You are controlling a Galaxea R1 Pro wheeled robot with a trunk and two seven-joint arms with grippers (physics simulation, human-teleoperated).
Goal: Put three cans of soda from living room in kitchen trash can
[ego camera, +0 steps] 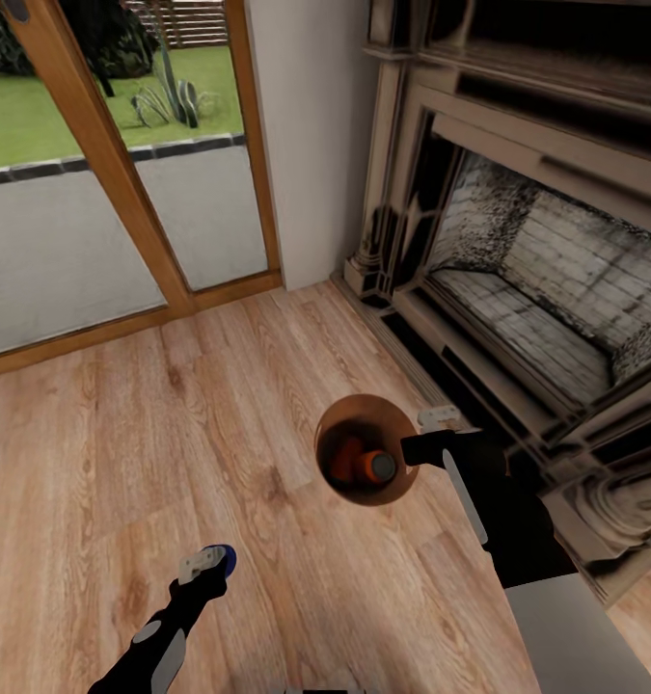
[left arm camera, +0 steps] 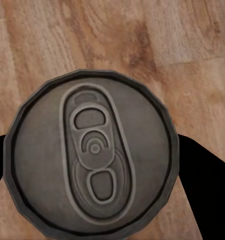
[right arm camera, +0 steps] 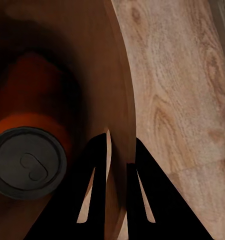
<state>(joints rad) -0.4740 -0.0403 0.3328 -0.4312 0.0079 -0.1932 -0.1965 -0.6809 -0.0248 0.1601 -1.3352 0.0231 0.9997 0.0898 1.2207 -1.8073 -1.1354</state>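
**Right gripper clamped on the bin's rim, left gripper holding the blue can**

The right gripper [right arm camera: 118, 160] has its two dark fingers pressed against the wall of the tash can [right arm camera: 120, 90], one inside the rim and one outside, pinching the copper-toned edge between them. In the head view the same gripper [ego camera: 414, 445] meets the bin [ego camera: 337, 416] at the rim on the side nearest the fireplace [ego camera: 518, 280]. Inside the dark bin lie two orange cans: one orange can [right arm camera: 28, 162] shows its round grey top with the pull tab, and the second orange can [right arm camera: 35, 85] lies just beside it, deeper in shadow. From the head camera they appear as an orange body with a dark top [ego camera: 375, 467] and an orange shape next to it [ego camera: 344, 457].

The left gripper [left arm camera: 95, 150] is closed around the blue can [left arm camera: 92, 155]; its black fingers [left arm camera: 205, 172] show at either side of the can's grey lid. The lid carries an oval pull tab and no readable writing, and no brand or label can be read on any can. In the head view the left gripper [ego camera: 207, 565] holds the blue can [ego camera: 225, 558] above the wood plank floor [ego camera: 171, 434], well apart from the bin.

Beyond the floor stand a glass door with a wooden frame [ego camera: 151, 241] and a pale wall [ego camera: 311, 135]
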